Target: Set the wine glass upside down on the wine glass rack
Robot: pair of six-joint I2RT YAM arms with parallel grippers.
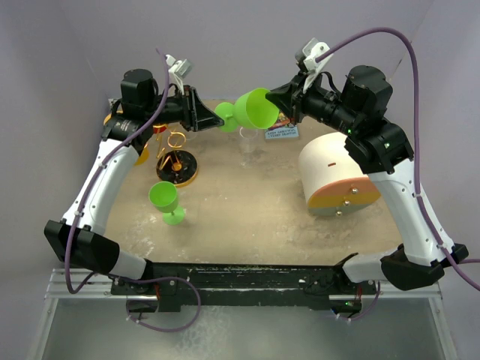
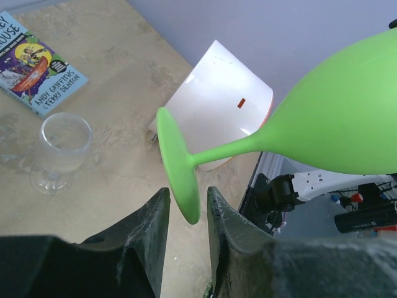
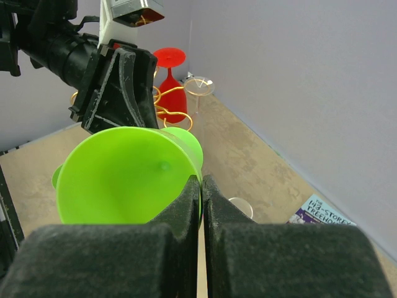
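A lime-green wine glass [image 1: 255, 109] [image 2: 347, 118] [image 3: 124, 177] hangs on its side above the back of the table, between the two arms. My right gripper [image 1: 283, 102] [image 3: 201, 181] is shut on the bowl's rim. My left gripper [image 1: 213, 117] [image 2: 188, 194] has one jaw on each side of the glass's round foot [image 2: 178, 162], with a thin gap showing on each side. The wine glass rack [image 1: 175, 142] [image 3: 169, 107], gold wire loops on a black disc base [image 1: 180, 168], stands at the left below my left arm.
A second green glass [image 1: 165, 199] stands upright in front of the rack. A red glass [image 3: 169, 77] and a clear one [image 3: 198, 87] sit upside down by the rack's loops. A clear glass [image 1: 247, 139] [image 2: 62, 146], a book [image 1: 281, 133] [image 2: 34, 62] and a white cylinder [image 1: 334, 176] occupy the back and right.
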